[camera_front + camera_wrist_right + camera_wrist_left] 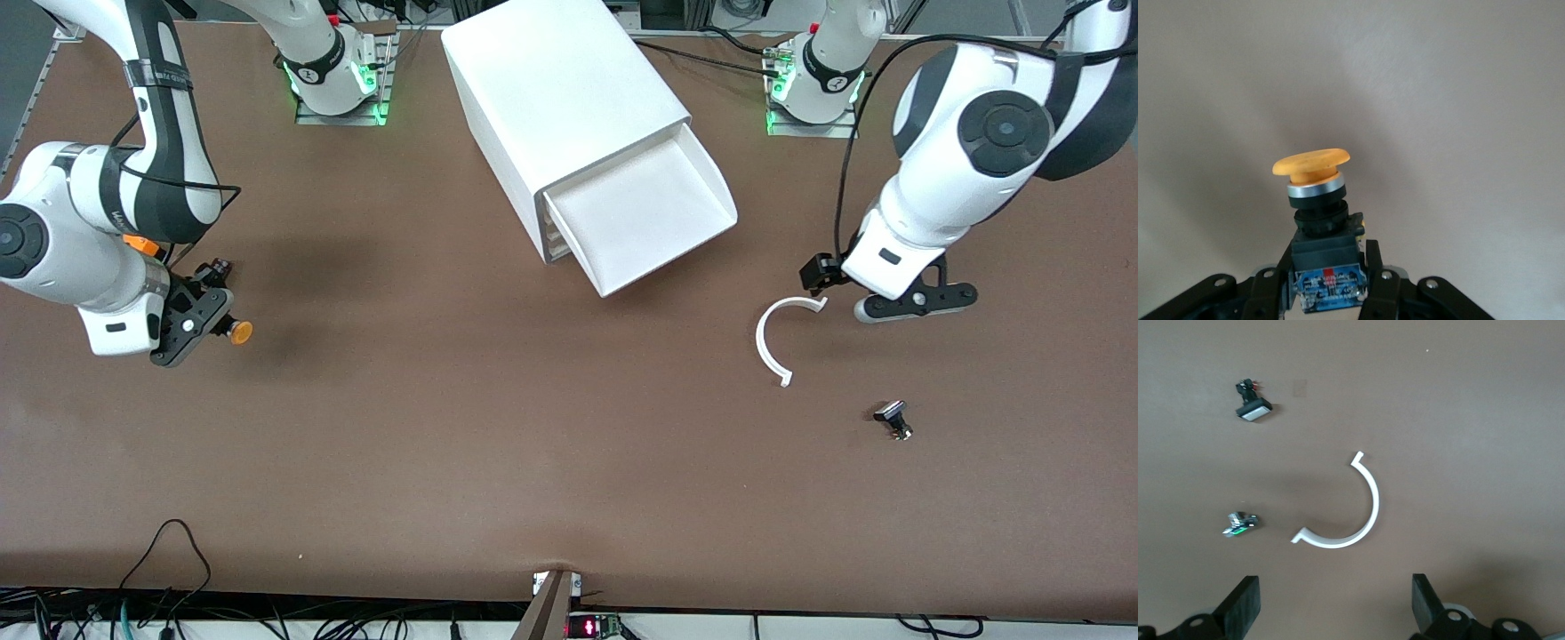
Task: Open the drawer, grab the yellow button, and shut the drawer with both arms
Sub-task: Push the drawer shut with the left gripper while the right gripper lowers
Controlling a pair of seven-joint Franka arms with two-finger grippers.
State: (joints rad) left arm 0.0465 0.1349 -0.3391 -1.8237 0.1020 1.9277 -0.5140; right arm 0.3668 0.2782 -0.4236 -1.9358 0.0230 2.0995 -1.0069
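The white cabinet (560, 89) stands at the middle of the table, close to the arm bases. Its top drawer (640, 218) is pulled out and its tray shows nothing inside. My right gripper (209, 322) hangs over bare table at the right arm's end, shut on the black body of the button (238, 332). In the right wrist view the orange cap (1313, 163) sticks out past my shut right gripper (1328, 280). My left gripper (889, 302) is open and empty above the table at the left arm's end, with its fingers (1245, 607) wide apart.
A white C-shaped ring (782, 342) lies on the table beside the left gripper and shows in the left wrist view (1345, 507). A small black-and-silver part (893, 420) lies nearer the front camera. The left wrist view shows two such parts (1253, 407) (1241, 523).
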